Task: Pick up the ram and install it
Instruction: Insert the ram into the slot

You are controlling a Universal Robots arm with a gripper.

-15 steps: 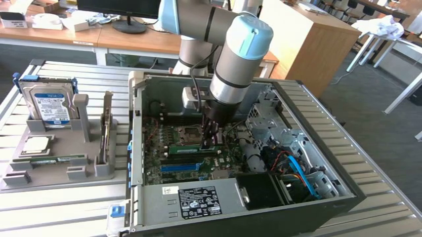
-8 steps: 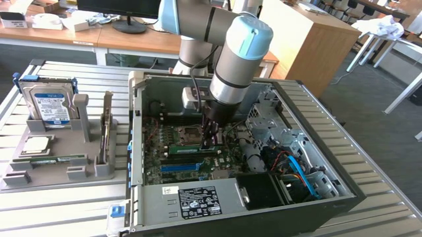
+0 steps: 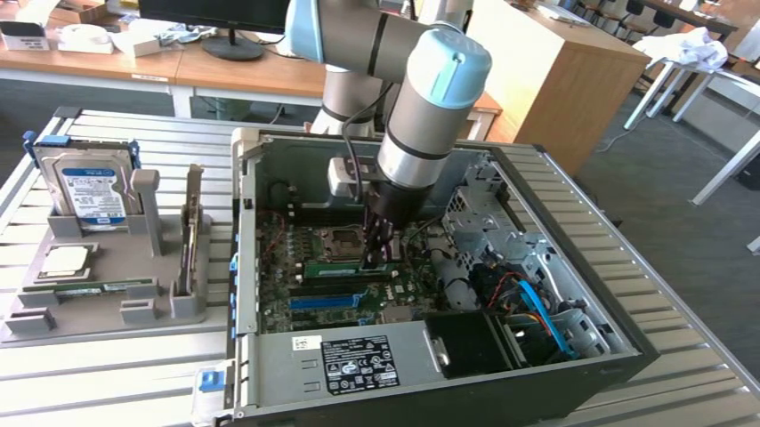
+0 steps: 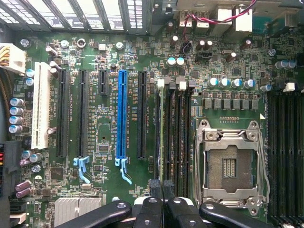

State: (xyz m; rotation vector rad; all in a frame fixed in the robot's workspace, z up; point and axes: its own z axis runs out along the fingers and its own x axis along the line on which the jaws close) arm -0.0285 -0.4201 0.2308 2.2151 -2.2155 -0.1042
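My gripper reaches down into the open computer case, its black fingers closed on the end of a ram. In the wrist view the gripper hangs right over the row of memory slots beside the empty processor socket. The ram stands as a thin green strip in one of those slots, and its narrow edge runs along the slot nearest the black expansion slots. My fingertips are closed on one end of it. A second ram lies flat on the grey holder.
On the holder at the exterior view's left stand a blue-labelled hard drive, a square silver processor and a thin board on edge. Blue and orange cables fill the case's right. A blue expansion slot lies close by.
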